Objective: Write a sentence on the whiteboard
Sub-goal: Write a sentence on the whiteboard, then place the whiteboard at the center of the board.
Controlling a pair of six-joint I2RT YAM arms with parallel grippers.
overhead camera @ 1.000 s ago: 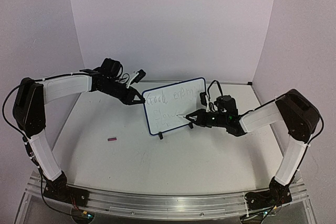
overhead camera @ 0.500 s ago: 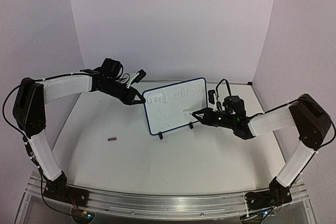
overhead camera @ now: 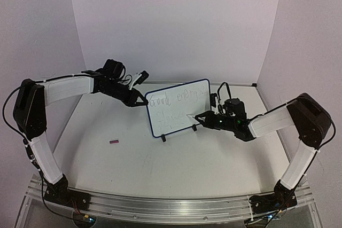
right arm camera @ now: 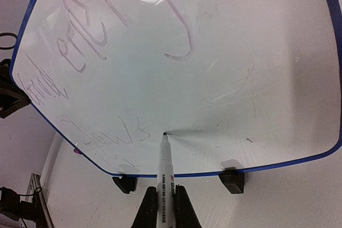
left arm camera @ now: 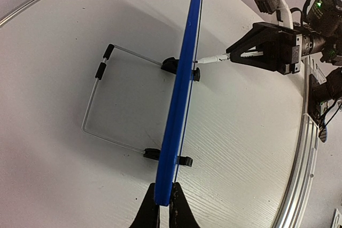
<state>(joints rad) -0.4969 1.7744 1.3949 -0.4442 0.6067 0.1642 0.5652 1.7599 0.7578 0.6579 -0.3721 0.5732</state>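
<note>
The whiteboard (overhead camera: 177, 109) stands upright on two black feet (left arm camera: 170, 65) at the middle of the table (overhead camera: 133, 158), with a wire prop (left arm camera: 96, 100) behind it. The left gripper (overhead camera: 143, 102) is closed on the whiteboard's left edge, pinching the blue frame. To the whiteboard's right, the right gripper (overhead camera: 199, 117) clamps a white marker (right arm camera: 163, 169). The marker's tip touches the white face just past the end of the middle line. The sentence (right arm camera: 101, 41) runs in three faint lines: the upper reads "Good energy", the lower two are too faint to read. A small pink object (overhead camera: 114, 141) lies on the table left of the whiteboard, well apart.
</note>
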